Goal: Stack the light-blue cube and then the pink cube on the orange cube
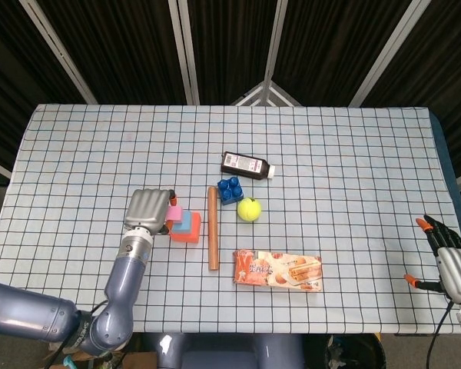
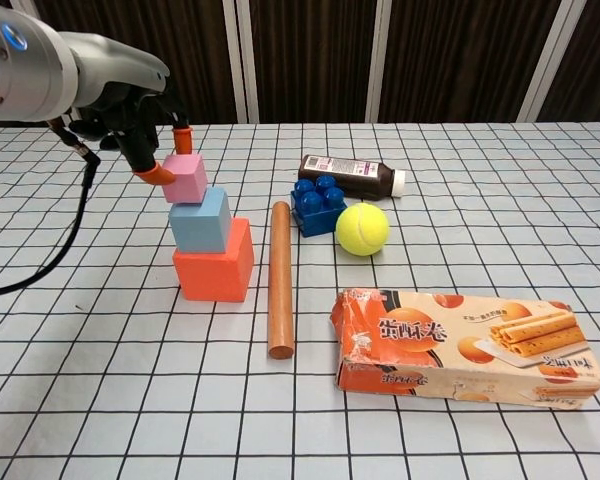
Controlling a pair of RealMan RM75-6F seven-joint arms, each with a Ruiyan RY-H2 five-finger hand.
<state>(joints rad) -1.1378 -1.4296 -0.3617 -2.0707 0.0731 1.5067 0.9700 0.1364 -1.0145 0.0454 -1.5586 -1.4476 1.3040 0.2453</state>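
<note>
My left hand (image 2: 130, 100) pinches pink cube (image 2: 186, 178) atop light-blue cube (image 2: 200, 220), on orange cube (image 2: 214, 266). Right hand (image 1: 449, 257) at 4 o'clock, fingers apart, empty.

A robot lab or test cell: the worktop (image 1: 353, 146) wears a white cloth ruled in a black grid, dark curtains (image 1: 230, 46) on metal struts (image 1: 181, 50) close it in, and mismatched test props lie about, such as a ball (image 2: 362, 228), a snack box (image 2: 468, 345) and a dowel (image 2: 280, 277).
</note>
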